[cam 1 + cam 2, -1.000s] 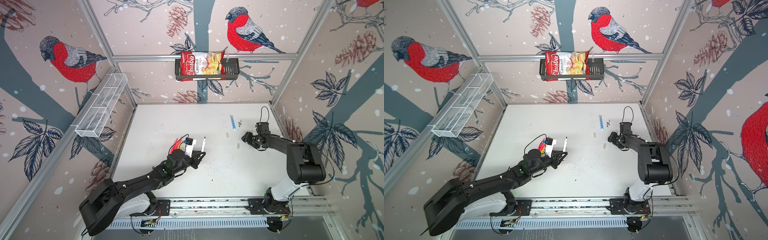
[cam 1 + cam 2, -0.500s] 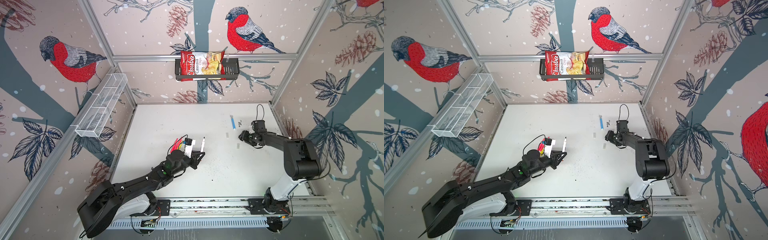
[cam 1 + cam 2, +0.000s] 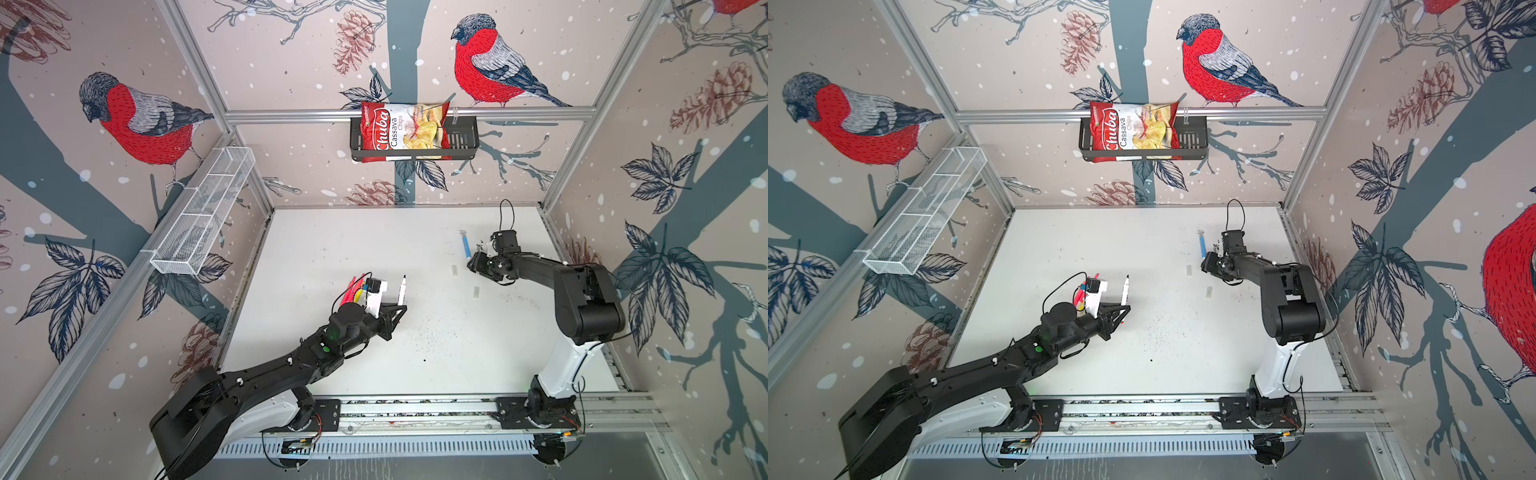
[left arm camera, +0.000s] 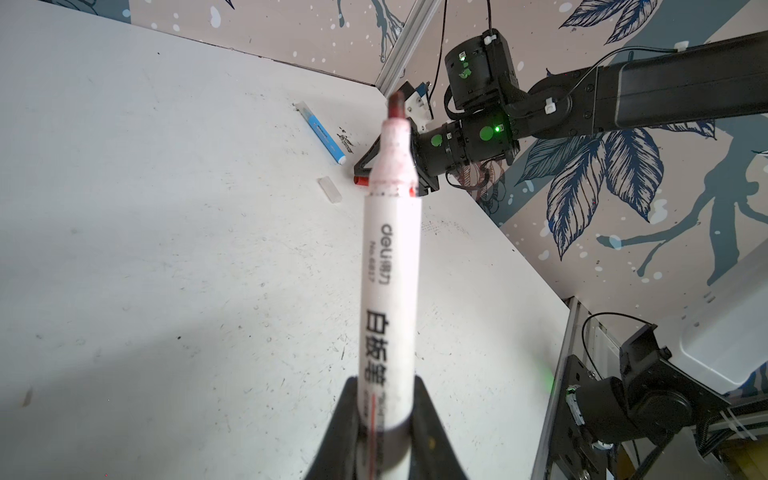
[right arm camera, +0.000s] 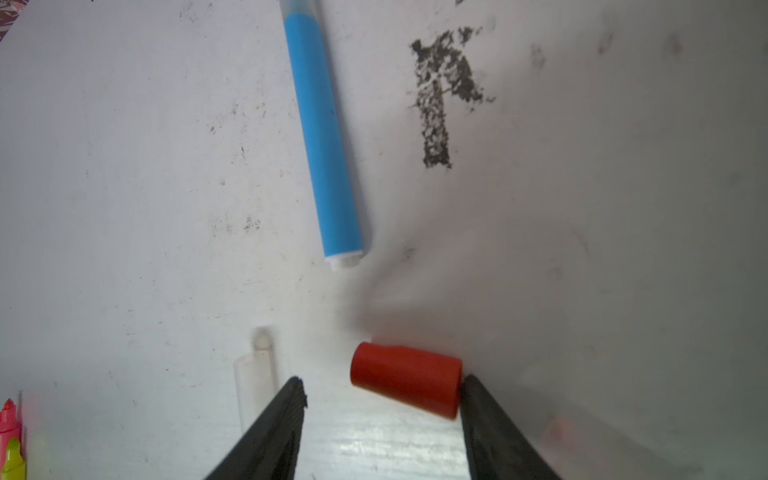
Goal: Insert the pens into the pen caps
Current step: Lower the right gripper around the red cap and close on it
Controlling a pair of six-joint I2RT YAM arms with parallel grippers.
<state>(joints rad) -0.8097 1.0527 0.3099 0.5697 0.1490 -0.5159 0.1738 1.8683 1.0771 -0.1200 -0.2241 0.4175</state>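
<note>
white plastic with a stained red tip: that is the white pen (image 4: 390, 266) my left hand (image 4: 382, 432) has pinched low on the barrel, fingers pressed tight on both sides. in both top views it sticks up out of the hand over the middle of the surface (image 3: 436, 365). its tip is bare and black print runs along the barrel.

my right hand (image 5: 382, 386) is low over the far right part of the surface, fingers spread. the red cap (image 5: 405, 380) lies on its side between them. one end touches the tip of one finger (image 5: 490, 415), while the other finger (image 5: 274, 424) stands clear of it, so nothing is pinched. just beside that other finger, on its outer side, lies a clear cap (image 5: 255, 370). farther out is the blue pen (image 5: 324, 137), flat on the surface, its white end pointing toward the red cap but apart from it. a black smudge (image 5: 440, 95) marks the surface beside the blue pen.

in a top view a second clear cap (image 3: 476, 292) lies nearer the front, apart from my right hand. the pink and yellow pens (image 3: 353, 291) lie bunched together just by my left wrist, partly hidden behind it; i cannot count them. one pink tip and one yellow tip show at the edge of the right wrist view.
</note>
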